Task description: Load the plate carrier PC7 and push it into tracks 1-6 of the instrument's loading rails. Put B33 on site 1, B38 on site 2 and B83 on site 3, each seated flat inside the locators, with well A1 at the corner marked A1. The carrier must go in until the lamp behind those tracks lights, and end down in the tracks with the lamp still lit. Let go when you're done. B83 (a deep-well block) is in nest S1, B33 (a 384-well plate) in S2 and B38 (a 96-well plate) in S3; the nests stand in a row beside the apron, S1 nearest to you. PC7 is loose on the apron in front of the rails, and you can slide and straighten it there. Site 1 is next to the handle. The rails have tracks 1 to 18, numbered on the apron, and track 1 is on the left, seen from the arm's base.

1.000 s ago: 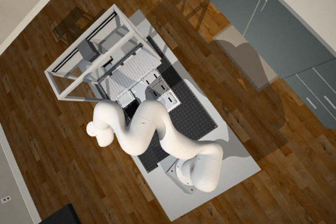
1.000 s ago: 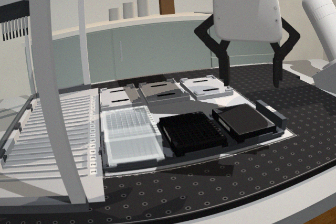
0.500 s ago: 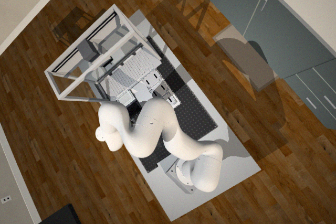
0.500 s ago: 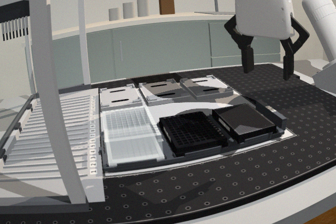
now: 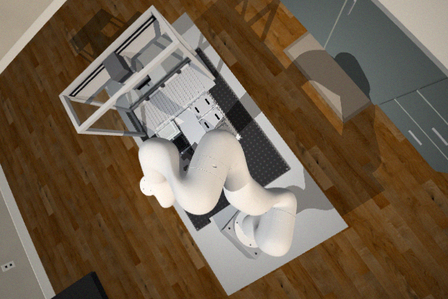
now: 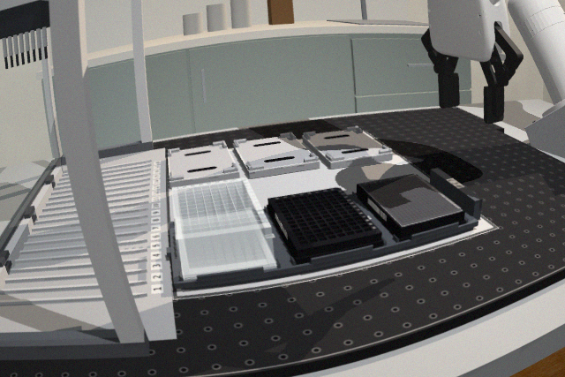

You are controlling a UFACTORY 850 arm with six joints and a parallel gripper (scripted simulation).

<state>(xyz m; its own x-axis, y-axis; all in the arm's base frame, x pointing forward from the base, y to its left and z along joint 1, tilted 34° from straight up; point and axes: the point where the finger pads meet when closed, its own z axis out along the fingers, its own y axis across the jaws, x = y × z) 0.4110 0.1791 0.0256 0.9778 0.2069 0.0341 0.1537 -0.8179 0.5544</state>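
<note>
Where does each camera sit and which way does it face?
Top: overhead, looking straight down at the bench and floor; shows the white arm and its base, hand hidden.
Exterior: low at the bench edge, looking across the loaded carrier toward the cabinets; shows the open, empty hand hanging beyond the carrier's handle end.
Shared: the rails, the three nests, the arm.

Open air above carrier; frame post seemingly crowds rails

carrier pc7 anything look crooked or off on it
Nothing stands out: the clear block, black plate and dark flat plate each sit level on carrier PC7, and the open gripper hangs clear off beyond the handle end.
</note>
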